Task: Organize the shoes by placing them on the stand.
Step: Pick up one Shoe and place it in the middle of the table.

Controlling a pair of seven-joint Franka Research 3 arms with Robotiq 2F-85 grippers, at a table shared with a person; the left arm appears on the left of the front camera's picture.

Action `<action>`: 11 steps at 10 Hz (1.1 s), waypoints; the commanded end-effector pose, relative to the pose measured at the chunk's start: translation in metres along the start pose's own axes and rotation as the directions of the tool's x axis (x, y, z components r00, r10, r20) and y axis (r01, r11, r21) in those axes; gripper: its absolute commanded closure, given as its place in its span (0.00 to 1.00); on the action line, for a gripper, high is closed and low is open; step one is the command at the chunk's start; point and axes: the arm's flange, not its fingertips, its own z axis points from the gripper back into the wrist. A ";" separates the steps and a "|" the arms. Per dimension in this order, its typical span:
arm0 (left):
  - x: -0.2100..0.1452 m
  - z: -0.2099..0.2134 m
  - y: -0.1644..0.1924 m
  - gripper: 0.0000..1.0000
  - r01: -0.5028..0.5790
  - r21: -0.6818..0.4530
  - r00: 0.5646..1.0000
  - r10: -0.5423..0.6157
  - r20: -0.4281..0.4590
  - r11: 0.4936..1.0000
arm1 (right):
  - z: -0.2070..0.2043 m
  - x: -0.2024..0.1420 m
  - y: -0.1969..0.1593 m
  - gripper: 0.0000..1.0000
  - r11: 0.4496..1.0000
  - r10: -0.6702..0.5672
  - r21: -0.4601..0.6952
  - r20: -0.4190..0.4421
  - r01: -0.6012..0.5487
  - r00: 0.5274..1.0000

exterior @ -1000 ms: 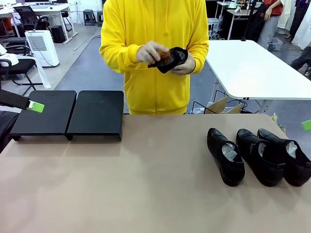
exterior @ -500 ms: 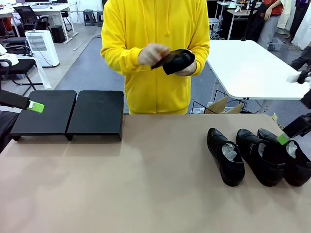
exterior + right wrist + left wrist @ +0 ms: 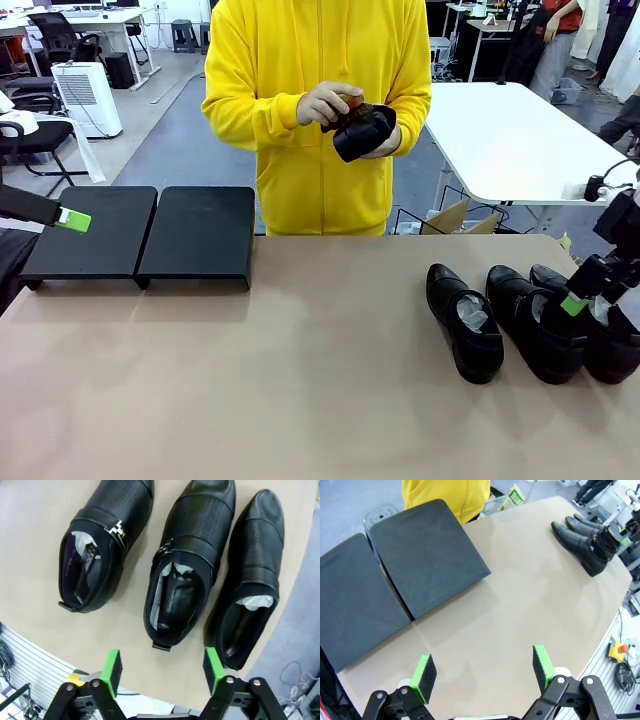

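Three glossy black shoes lie side by side at the table's right: one [image 3: 465, 322], a middle one [image 3: 535, 325] and the rightmost [image 3: 605, 345], each with white paper inside. My right gripper [image 3: 578, 296] hovers just above the two right-hand shoes. Its wrist view shows it open [image 3: 162, 670] over the heel of the middle shoe [image 3: 187, 570], touching nothing. The person holds another shoe [image 3: 365, 128] and rubs it with a brown brush [image 3: 340, 112]. The black stand [image 3: 150, 232] sits at the far left. My left gripper [image 3: 70, 220] hangs open [image 3: 482, 667] near the stand [image 3: 420, 560].
The person in a yellow hoodie [image 3: 315, 60] stands at the far edge, mid-table. A white table [image 3: 520, 140] is behind on the right. The tan tabletop [image 3: 300, 370] is bare between the stand and the shoes.
My right arm has come in from the right and dropped over the shoes. The person has turned the shoe in their hands. My left arm has stayed still.
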 end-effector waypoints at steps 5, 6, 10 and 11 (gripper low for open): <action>-0.001 0.002 0.001 0.00 0.016 -0.011 1.000 -0.016 0.004 1.000 | -0.020 0.016 0.014 0.39 0.955 -0.209 -0.207 0.038 0.213 0.977; -0.001 0.002 0.001 0.00 0.016 -0.011 1.000 -0.016 0.004 1.000 | -0.029 0.018 0.013 0.39 0.953 -0.227 -0.198 0.030 0.228 0.974; -0.001 0.002 0.001 0.00 0.016 -0.011 1.000 -0.016 0.004 1.000 | -0.052 0.024 0.000 0.39 0.957 -0.256 -0.140 0.010 0.255 0.967; -0.001 0.002 0.001 0.00 0.016 -0.011 1.000 -0.016 0.004 1.000 | -0.056 0.026 -0.004 0.39 0.955 -0.263 -0.139 0.014 0.262 0.965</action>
